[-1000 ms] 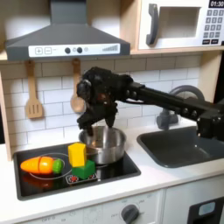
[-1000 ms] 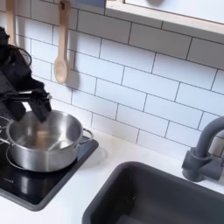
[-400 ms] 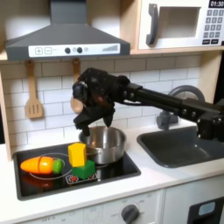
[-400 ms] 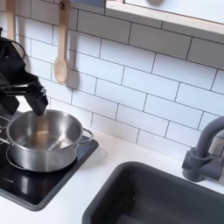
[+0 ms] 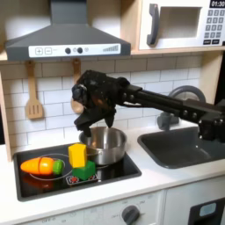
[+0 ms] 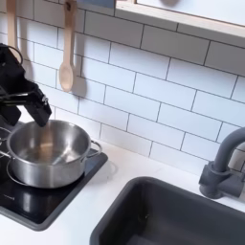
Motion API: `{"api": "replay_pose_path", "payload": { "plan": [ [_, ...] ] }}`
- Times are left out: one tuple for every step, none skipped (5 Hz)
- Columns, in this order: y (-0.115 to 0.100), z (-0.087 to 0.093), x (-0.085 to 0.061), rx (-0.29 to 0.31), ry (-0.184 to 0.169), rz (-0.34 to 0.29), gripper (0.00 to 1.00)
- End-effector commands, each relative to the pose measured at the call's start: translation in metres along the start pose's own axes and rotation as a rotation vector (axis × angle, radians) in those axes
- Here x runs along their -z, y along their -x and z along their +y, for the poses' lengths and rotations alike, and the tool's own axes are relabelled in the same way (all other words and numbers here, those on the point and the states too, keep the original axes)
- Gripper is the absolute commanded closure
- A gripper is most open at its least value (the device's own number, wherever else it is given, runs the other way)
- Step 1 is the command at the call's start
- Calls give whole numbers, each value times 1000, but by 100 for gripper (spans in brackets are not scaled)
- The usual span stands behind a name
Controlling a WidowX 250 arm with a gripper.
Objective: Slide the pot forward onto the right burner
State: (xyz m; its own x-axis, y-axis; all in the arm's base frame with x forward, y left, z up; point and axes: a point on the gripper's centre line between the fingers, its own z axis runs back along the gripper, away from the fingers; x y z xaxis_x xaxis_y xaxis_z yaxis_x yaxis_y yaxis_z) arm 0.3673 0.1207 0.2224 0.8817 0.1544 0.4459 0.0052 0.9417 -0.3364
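on the black cooktop [image 5: 53,180] the pot [image 5: 106,146] sits at the back right. the claw [image 5: 96,128] hangs just above its rim, apart, holding nothing. the slide looks done.

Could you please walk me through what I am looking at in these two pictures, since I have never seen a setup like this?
This is a black robot arm working in a toy kitchen. The first exterior view looks at the kitchen from the front; the second exterior view is a closer look from the side, near the sink.

The arm reaches in from the first exterior view's right, and its hand hangs just above the back rim of a shiny metal pot on the black cooktop. The hand holds nothing; it is open.

Beside the pot lie toy vegetables: an orange carrot, a yellow piece and a green block. A wooden spoon hangs on the tiled wall.
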Motion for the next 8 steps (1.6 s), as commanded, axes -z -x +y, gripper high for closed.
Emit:
{"api": "replay_pose_path", "payload": {
  "plan": [
    [17, -23, -27, 70, 37, 30, 0],
    [27, -21, -33, 77, 46, 43, 0],
    [43, -22, -46, 91, 59, 47, 0],
    [68, -21, -57, 112, 72, 65, 0],
    [98, -23, -74, 154, 83, 69, 0],
    [128, -23, -91, 208, 89, 83, 0],
    [153, -19, -102, 242, -63, 119, 0],
    [165, -24, -113, 222, -205, 184, 0]
  ]
}}
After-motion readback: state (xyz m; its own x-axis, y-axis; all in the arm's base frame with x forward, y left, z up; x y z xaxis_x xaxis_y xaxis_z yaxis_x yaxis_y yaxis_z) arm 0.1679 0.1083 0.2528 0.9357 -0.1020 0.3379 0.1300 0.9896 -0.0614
